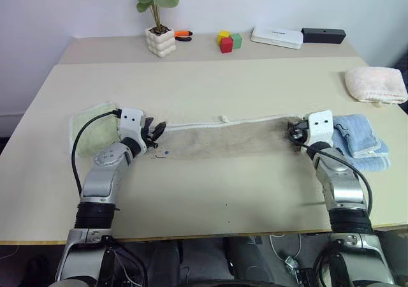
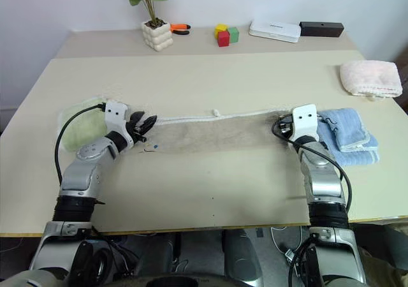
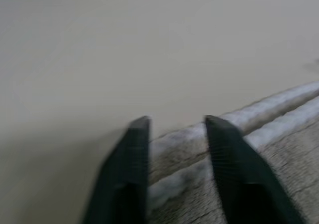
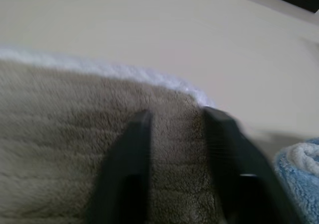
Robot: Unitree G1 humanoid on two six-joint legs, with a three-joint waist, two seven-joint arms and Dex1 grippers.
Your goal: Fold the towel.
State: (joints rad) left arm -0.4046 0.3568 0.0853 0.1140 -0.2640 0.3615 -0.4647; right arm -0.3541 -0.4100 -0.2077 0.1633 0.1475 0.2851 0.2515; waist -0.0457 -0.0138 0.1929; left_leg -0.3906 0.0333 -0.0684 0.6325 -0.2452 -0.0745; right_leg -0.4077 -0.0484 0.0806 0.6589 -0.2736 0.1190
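Towel lies as a folded strip across mid-frame on the worktop (white cord along its far edge). Left gripper and right gripper spread at its ends, holding nothing.

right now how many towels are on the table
4: the beige towel stretched across the middle, a green towel at the robot's left, a blue towel at its right, a pink towel far right.

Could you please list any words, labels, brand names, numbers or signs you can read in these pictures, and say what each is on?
No text can be read.
White box at the table's far edge: a faint dark marking on top, too small to read.
Towel: a small dark printed mark near the left gripper, too small to make out.
Black box: no legible marking.
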